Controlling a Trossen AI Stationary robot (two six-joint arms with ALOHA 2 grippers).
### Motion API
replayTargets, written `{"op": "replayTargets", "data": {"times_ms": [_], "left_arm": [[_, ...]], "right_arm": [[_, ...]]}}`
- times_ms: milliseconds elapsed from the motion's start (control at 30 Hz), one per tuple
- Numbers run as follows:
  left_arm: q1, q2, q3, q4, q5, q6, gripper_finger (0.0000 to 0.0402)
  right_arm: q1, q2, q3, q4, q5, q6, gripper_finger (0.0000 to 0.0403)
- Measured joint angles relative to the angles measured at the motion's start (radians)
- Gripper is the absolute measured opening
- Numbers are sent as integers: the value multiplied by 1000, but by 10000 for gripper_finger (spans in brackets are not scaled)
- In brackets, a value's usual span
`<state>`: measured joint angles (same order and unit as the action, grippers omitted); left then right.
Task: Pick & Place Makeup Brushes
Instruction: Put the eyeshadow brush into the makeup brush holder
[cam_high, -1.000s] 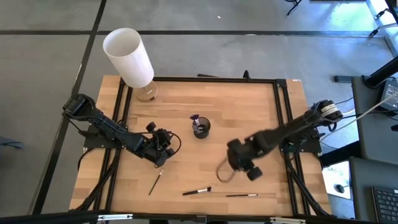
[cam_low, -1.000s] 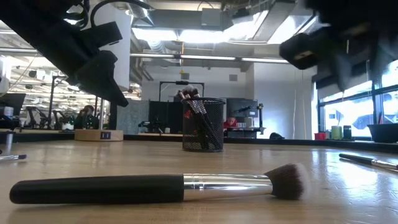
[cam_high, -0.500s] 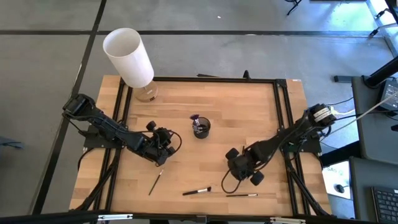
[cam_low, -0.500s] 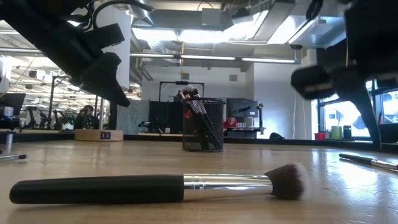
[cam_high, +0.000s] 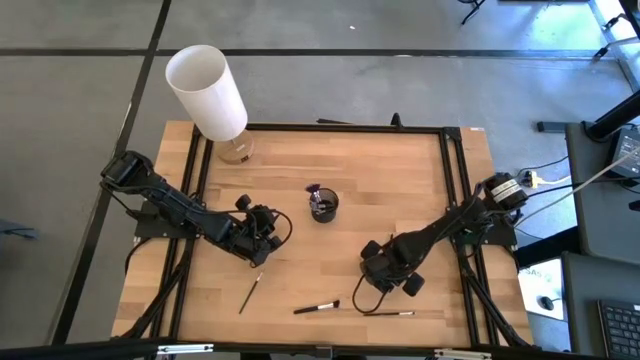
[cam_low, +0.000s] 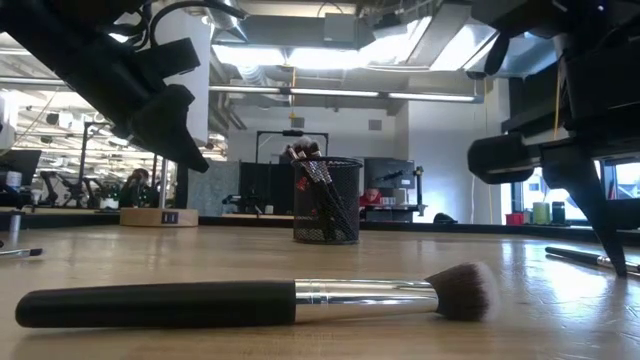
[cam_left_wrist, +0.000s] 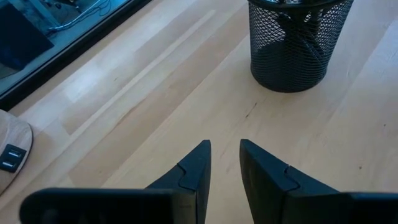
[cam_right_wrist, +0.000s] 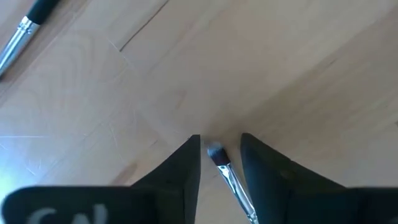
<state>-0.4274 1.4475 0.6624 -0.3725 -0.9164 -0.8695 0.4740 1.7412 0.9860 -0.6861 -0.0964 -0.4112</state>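
Three makeup brushes lie flat near the table's near edge: a small one (cam_high: 250, 293), a thick black one with a silver ferrule (cam_high: 317, 307) (cam_low: 250, 300), and a thin one (cam_high: 390, 313) (cam_low: 595, 259). More brushes stand in the black mesh cup (cam_high: 323, 206) (cam_left_wrist: 298, 37). My right gripper (cam_high: 380, 283) (cam_right_wrist: 220, 142) is open and points down, low over another brush; its fingers stand on either side of the brush's bristle tip (cam_right_wrist: 215, 151). My left gripper (cam_high: 270, 228) (cam_left_wrist: 225, 149) is open and hovers left of the cup, facing it.
A white cylindrical lamp shade (cam_high: 205, 90) leans over its round wooden base (cam_high: 237, 150) at the far left corner. A black frame rail (cam_high: 448, 200) borders the table. Bare wood lies between the cup and the near brushes.
My right gripper has come down toward the table and moved toward the near edge, ending low over another brush's bristle end. The brushes and the cup have stayed in place.
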Motion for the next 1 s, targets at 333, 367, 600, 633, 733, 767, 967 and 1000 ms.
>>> {"op": "replayTargets", "data": {"times_ms": [333,367,600,633,733,767,967,1000], "left_arm": [[0,0,0,0,2,0,81],[0,0,0,0,2,0,81],[0,0,0,0,2,0,81],[-1,0,0,0,2,0,81],[-1,0,0,0,2,0,81],[-1,0,0,0,2,0,81],[-6,0,0,-5,30,1,81],[-8,0,0,-6,31,1,81]], "right_arm": [[-1,2,-1,5,6,-30,8],[-1,2,-2,5,11,-31,7],[-22,5,81,-15,167,32,4],[-33,-2,106,-2,203,39,4],[-67,-43,170,28,338,41,4],[-84,-58,182,60,374,42,3],[-226,-198,176,413,540,174,2],[-253,-222,166,464,540,185,2]]}}
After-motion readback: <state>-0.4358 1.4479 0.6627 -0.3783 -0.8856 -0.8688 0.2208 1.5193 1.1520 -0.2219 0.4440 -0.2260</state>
